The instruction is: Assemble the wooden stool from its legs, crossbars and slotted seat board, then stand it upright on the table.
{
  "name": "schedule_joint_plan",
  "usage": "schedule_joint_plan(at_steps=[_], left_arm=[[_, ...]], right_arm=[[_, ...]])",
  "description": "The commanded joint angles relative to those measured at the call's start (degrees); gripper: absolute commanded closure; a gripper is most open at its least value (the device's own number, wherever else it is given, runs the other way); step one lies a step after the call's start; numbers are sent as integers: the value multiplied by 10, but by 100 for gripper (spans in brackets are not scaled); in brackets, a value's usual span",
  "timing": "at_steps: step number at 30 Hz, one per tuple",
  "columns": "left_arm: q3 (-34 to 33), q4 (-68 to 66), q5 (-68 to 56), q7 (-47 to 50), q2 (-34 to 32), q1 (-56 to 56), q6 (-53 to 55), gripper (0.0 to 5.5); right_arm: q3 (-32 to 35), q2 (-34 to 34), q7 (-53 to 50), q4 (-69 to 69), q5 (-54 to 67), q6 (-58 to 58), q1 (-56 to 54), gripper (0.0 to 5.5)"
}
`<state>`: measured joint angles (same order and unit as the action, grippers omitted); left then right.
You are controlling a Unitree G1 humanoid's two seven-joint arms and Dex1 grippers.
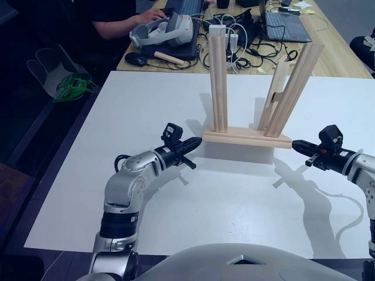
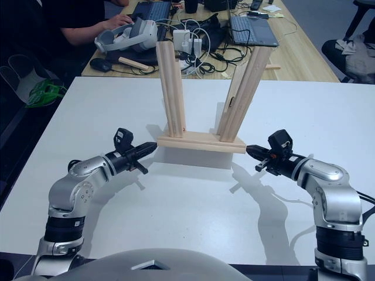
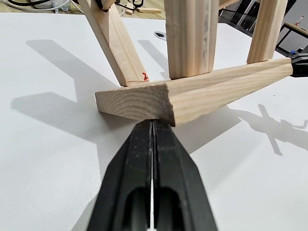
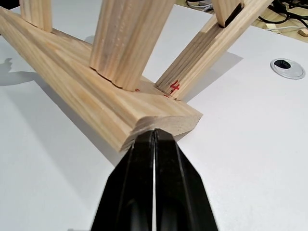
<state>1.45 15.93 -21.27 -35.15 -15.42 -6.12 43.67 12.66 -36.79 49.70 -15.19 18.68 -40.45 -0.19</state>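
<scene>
The wooden stool stands upside down in mid-table, its seat board lowest and its legs pointing up. One pair of legs is upright on the left; the other pair leans to the right. A shadow lies under the board, which seems raised a little off the white table. My left gripper is shut, its tip against the board's left end, at the underside of the corner. My right gripper is shut too, its tip meeting the board's right end. Neither holds anything between its fingers.
Behind the table is a wooden desk with laptops, a white headset, a mouse and tangled cables. A round cable grommet sits in the white tabletop beyond the stool. The tabletop's left edge drops to a dark floor.
</scene>
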Motion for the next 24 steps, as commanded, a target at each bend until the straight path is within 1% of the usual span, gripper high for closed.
schedule_joint_plan(at_steps=[1,24], left_arm=[[64,40,-93,-65,73,-28,-12,546],[48,37,-110,-54,87,-40,-11,546]], right_arm=[[-52,49,51,-71,102,0,-45,550],[-45,55,53,-71,114,-10,-53,550]])
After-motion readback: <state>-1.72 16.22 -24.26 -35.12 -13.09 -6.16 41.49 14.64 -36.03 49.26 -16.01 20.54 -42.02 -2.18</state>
